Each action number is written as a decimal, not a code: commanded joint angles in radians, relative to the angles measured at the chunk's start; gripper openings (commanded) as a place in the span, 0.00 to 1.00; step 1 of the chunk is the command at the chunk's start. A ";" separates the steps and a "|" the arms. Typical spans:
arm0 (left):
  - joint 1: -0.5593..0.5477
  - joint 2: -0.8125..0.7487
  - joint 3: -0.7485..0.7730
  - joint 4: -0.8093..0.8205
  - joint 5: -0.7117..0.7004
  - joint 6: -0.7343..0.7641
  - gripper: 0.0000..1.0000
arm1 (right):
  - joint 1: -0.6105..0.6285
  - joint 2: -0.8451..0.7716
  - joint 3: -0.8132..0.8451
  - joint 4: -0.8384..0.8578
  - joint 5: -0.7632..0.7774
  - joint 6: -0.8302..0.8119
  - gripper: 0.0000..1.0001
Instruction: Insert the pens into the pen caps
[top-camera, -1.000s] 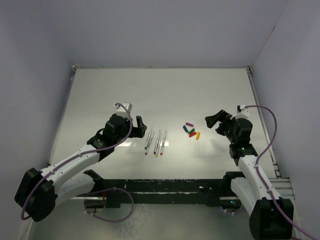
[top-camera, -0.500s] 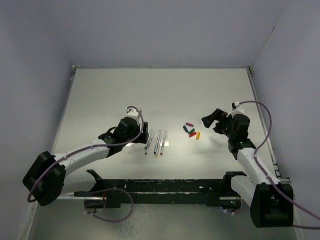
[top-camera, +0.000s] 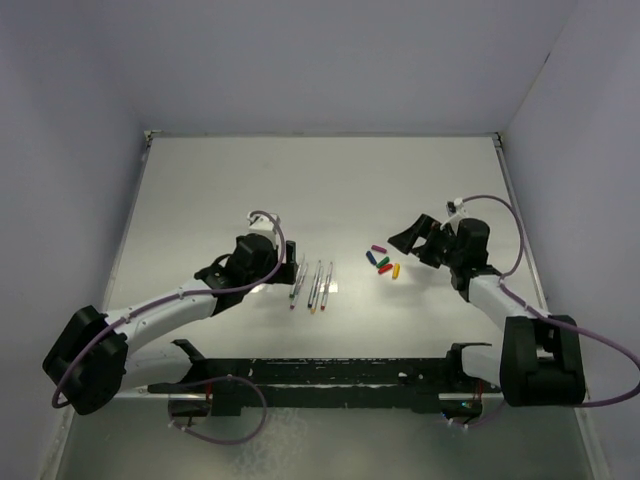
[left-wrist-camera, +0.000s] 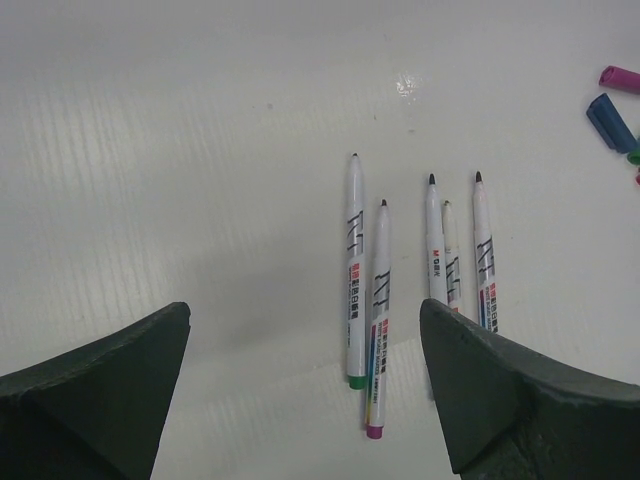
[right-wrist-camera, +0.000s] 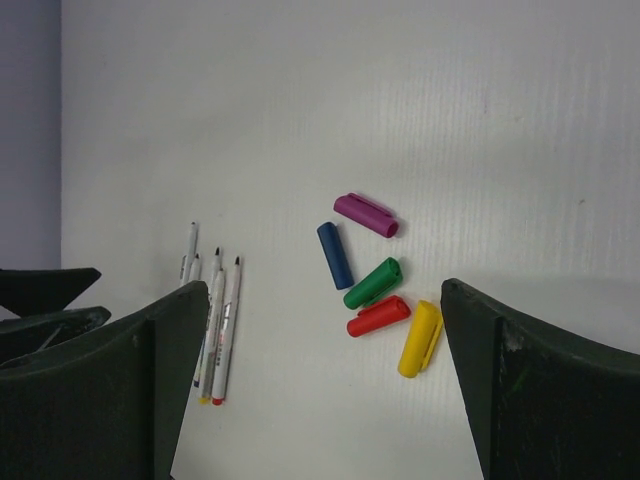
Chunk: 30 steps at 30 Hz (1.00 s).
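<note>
Left wrist view: the left gripper (left-wrist-camera: 303, 312) is held spread wide over the white table (left-wrist-camera: 150, 150). Five pens (left-wrist-camera: 380, 270) are laid side by side, two of them between its fingers, untouched. The near ends of three pens are hidden behind one finger, and two caps are cut off at the frame edge. From the right wrist, the right gripper (right-wrist-camera: 323, 290) is likewise seen spread. The pen caps (right-wrist-camera: 373, 283) are clustered loose between its fingers.

Pens (top-camera: 312, 285) lie side by side on the table (top-camera: 320, 190), left of the pen caps (top-camera: 383, 262) (clustered).
</note>
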 joint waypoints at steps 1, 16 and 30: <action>-0.002 0.001 0.034 0.062 -0.010 0.005 0.99 | -0.006 -0.017 -0.028 0.163 -0.091 0.019 1.00; -0.003 0.059 0.056 0.068 0.009 0.006 0.90 | -0.006 -0.242 -0.075 0.071 0.165 -0.026 0.49; -0.002 0.028 0.010 0.144 0.029 0.002 0.57 | -0.006 -0.238 -0.017 -0.032 0.093 -0.091 0.07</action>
